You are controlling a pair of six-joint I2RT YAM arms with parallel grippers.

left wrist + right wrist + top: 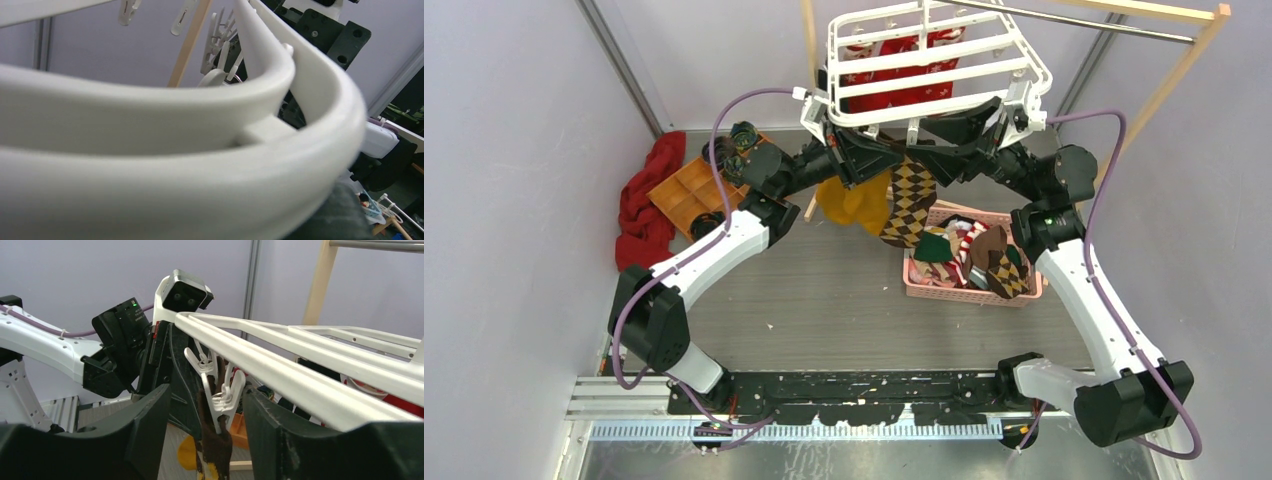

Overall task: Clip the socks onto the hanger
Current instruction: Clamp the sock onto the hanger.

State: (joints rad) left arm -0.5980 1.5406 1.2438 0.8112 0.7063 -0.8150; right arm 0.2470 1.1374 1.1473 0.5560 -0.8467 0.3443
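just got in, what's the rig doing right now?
Left gripper is shut on the top of the brown argyle sock, holding it. Right gripper has its jaws open either side of a clip that grips the brown argyle sock. More socks lie in the pink basket.

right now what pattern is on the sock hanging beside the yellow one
The sock is brown with cream argyle diamonds, clearest in the top external view.
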